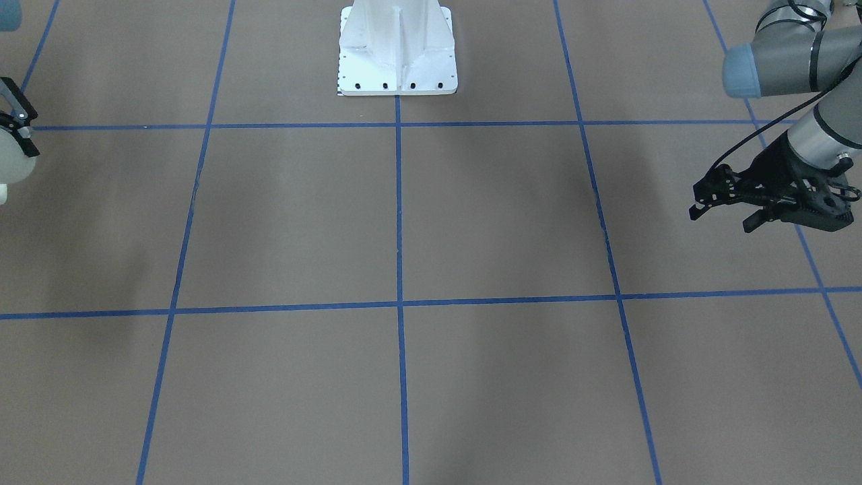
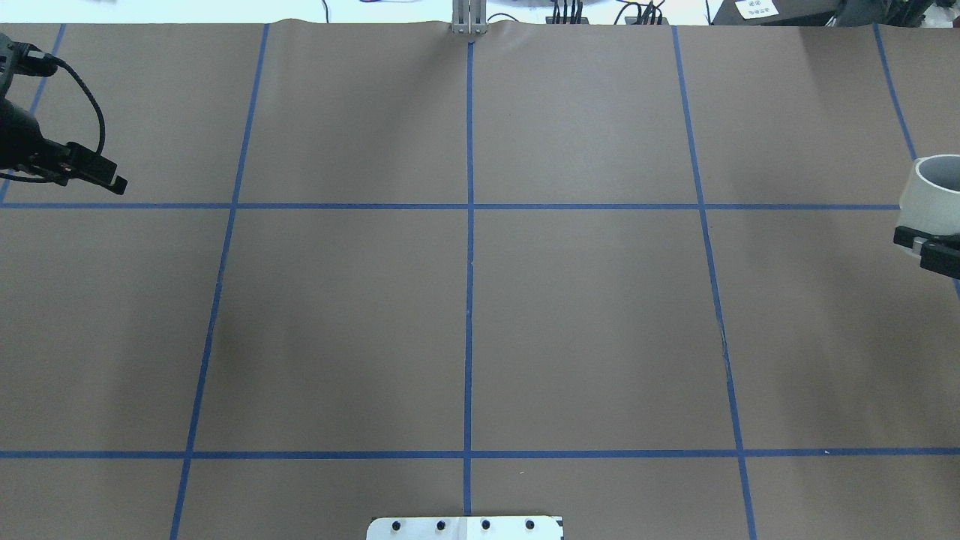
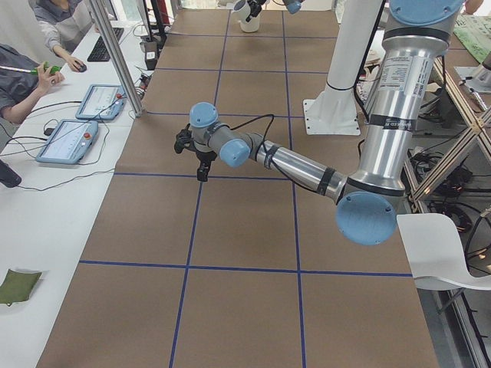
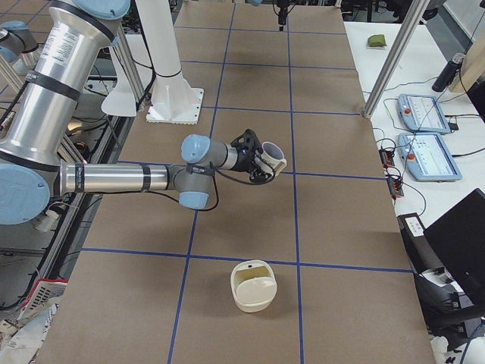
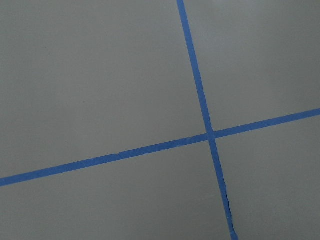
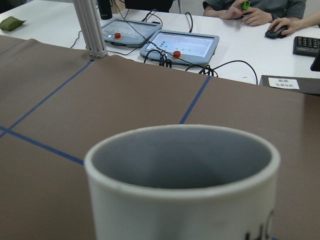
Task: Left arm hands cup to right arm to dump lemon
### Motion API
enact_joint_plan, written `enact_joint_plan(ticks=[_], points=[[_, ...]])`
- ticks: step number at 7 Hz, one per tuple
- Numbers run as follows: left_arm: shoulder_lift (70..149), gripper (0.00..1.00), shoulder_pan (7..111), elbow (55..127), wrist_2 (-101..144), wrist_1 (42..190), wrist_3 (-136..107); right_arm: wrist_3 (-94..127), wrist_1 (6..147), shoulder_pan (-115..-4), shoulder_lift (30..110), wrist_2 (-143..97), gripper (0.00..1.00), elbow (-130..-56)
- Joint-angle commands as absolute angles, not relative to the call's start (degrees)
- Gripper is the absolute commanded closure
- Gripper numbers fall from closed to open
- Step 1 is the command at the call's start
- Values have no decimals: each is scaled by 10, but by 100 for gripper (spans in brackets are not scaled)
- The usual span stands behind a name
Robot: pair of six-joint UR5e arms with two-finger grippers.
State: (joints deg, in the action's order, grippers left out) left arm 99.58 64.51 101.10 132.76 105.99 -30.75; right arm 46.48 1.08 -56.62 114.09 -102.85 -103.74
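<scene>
The off-white cup (image 4: pixel 273 158) with a grey inside is held tilted above the table by my right gripper (image 4: pixel 261 163), which is shut on its side. The cup also shows at the right edge of the overhead view (image 2: pixel 934 187), at the left edge of the front view (image 1: pixel 13 162), and close up in the right wrist view (image 6: pixel 182 185) with dark lettering; its bottom is hidden. No lemon shows. My left gripper (image 1: pixel 727 212) is open and empty, hovering at the table's opposite end; it also shows in the overhead view (image 2: pixel 90 169).
A cream open container (image 4: pixel 254 286) stands on the brown table below and nearer the camera than the cup in the right side view. The white robot base (image 1: pixel 397 50) stands at the table's middle edge. Operators, tablets (image 6: pixel 180 44) and a metal post (image 6: pixel 90 27) are beyond the far edge.
</scene>
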Motion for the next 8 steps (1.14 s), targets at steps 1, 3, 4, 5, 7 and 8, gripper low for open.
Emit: enact_joint_plan(ticks=[1, 3, 4, 5, 7, 8], points=[[996, 0, 645, 1011, 1328, 1060, -308, 608, -242, -584, 1156, -1027, 95, -872], [997, 0, 644, 1011, 1328, 1060, -308, 762, -358, -607, 1147, -1026, 97, -794], [997, 0, 644, 1011, 1328, 1060, -308, 866, -374, -630, 1147, -1027, 97, -791], [997, 0, 644, 1011, 1327, 1060, -307, 947, -390, -645, 1144, -1027, 97, -787], [998, 0, 645, 1012, 1327, 1060, -307, 1101, -437, -673, 1098, -1027, 97, -730], [997, 0, 645, 1013, 1327, 1060, -308, 1164, -479, -682, 1082, -1025, 97, -698]])
